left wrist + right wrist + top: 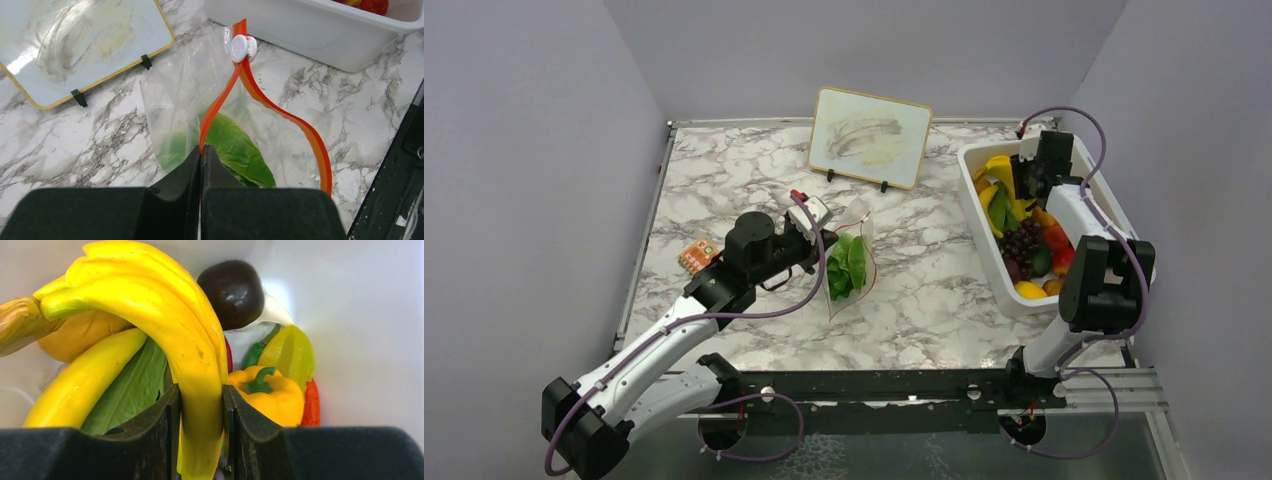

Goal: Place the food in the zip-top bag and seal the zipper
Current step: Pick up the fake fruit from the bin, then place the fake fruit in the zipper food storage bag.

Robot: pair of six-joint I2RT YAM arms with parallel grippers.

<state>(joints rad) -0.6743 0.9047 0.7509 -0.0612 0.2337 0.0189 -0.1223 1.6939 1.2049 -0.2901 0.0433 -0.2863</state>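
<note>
Yellow banana (200, 365) is squeezed between the fingers of my right gripper (200, 392), down in the white tub (375, 315).
My left gripper (201, 150) is pinched closed on the red-orange zipper (222, 97) of the zip-top bag (175, 90). The bag lies wide open on the marble table (944, 300) with green lettuce (235, 150) inside.

One tub (310, 35). In it: one banana bunch (150, 300), one loose banana (80, 385), one leaf (130, 390), one dark round fruit (232, 292), one yellow pepper (265, 390), one pale green ribbed piece (292, 350) and one grape bunch (1022, 242). The red pieces are too crowded to count.

Left of the tub: one bag (175, 85) with one zipper (221, 106) and one white slider (243, 48), holding what look like two leaves (848, 265); and one board (869, 135). Farthest from the tub: one card (697, 256).

Two tools: left tool (202, 150) and right tool (200, 390).
</note>
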